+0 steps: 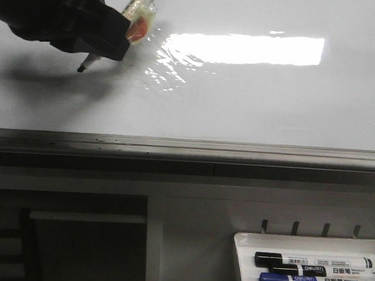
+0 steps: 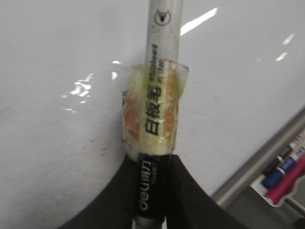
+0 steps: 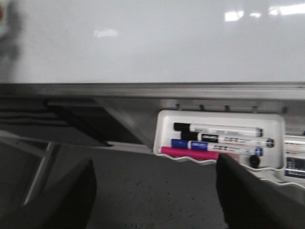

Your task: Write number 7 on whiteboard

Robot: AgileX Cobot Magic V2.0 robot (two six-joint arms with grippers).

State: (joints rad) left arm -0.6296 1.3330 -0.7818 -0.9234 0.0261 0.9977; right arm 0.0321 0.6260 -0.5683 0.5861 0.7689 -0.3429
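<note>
The whiteboard (image 1: 256, 107) is glossy white with a bright glare band and a grey edge strip (image 1: 187, 146) along its near side. My left gripper (image 1: 117, 39) is shut on a marker pen (image 1: 141, 11) whose barrel is wrapped in yellowish tape. The pen's dark tip (image 1: 81, 69) is at the board surface near the far left. In the left wrist view the fingers (image 2: 114, 200) clamp the pen's black section (image 2: 151, 183) over the board (image 2: 57, 95). No clear number 7 shows; only faint specks beside the pen. My right gripper (image 3: 152, 191) is open and empty, below the board.
A small white marker tray (image 1: 244, 241) hangs below the board's edge at the right, holding black, blue and pink markers (image 1: 314, 273). It also shows in the right wrist view (image 3: 164, 117). A dark recess (image 1: 86, 243) lies below the board at the left.
</note>
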